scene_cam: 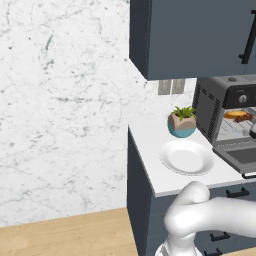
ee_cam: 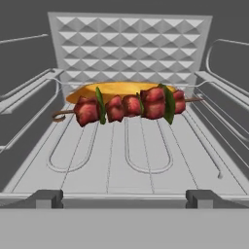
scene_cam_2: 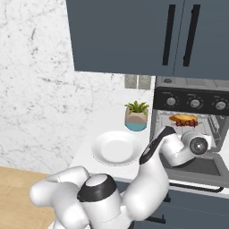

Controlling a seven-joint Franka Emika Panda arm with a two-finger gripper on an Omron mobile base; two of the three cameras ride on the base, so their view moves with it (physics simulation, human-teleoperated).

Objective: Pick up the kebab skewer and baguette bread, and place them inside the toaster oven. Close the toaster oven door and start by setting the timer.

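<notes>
The toaster oven stands open on the counter, and its door lies folded down flat in front. Inside, the kebab skewer rests on the silver wire rack, touching the front of the golden baguette bread that lies just behind it. Both also show in the cavity from the base cameras, the baguette bread above the skewer. My gripper hovers over the lowered door at the mouth of the cavity, facing in. It is open, its fingertips wide apart with nothing between them.
A white plate sits bare on the white counter left of the oven. A small potted plant stands behind it by the wall. Dark cabinets hang above, and knobs line the oven's front.
</notes>
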